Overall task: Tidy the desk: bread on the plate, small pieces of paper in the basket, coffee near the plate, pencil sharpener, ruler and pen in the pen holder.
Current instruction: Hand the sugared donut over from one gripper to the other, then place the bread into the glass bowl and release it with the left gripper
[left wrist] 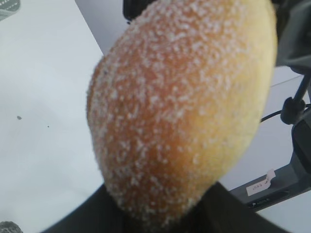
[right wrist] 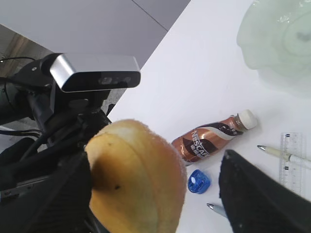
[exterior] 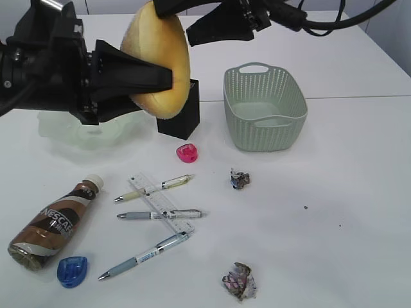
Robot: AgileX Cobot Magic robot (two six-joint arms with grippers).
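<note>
While the plate (exterior: 67,136) sits half hidden behind the left claw (exterior: 168,80), that claw's clamped on the bread (exterior: 159,54), held up off the surface (exterior: 334,212) on edge, long axis roughly vertical; right claw (exterior: 196,32) gapes beside it, holding nothing.

The bread (exterior: 157,61) is golden yellow, browner on one side and speckled with white sugar, while the plate (exterior: 64,131) is pale translucent green and the basket (exterior: 264,109) a muted green with a perforated weave. The coffee bottle (exterior: 54,221) is brown with a white cap. One sharpener (exterior: 187,153) is pink, the other (exterior: 72,270) blue, and the pen holder (exterior: 181,112) black.
</note>
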